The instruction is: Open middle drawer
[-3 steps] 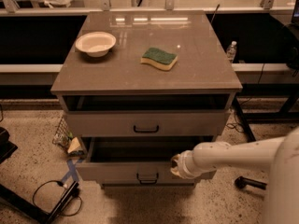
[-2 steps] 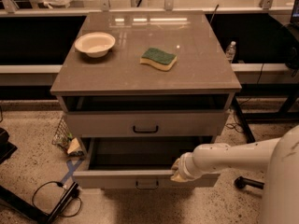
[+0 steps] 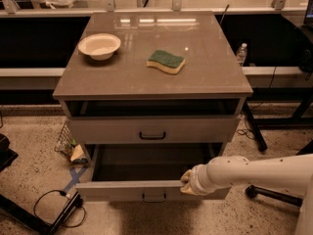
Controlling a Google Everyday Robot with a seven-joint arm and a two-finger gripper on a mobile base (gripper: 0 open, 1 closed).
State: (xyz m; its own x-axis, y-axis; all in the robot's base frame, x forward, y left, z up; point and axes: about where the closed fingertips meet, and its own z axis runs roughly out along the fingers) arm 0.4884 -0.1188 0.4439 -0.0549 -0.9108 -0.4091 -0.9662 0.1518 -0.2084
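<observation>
Gripper (image 3: 186, 182) sits at the front of the pulled-out grey middle drawer (image 3: 117, 190).

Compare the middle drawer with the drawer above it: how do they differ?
The middle drawer juts far out, grey inside showing; the upper drawer sits well back. The pincer sits at the middle drawer's front edge; nothing touches the upper drawer. Both are wide, grey and flat-fronted.

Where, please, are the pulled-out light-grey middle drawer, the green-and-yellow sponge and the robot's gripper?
light-grey middle drawer (image 3: 117, 191), camera view, front panel.
green-and-yellow sponge (image 3: 166, 60), camera view, green top.
gripper (image 3: 187, 182), camera view, at drawer's front rim.
</observation>
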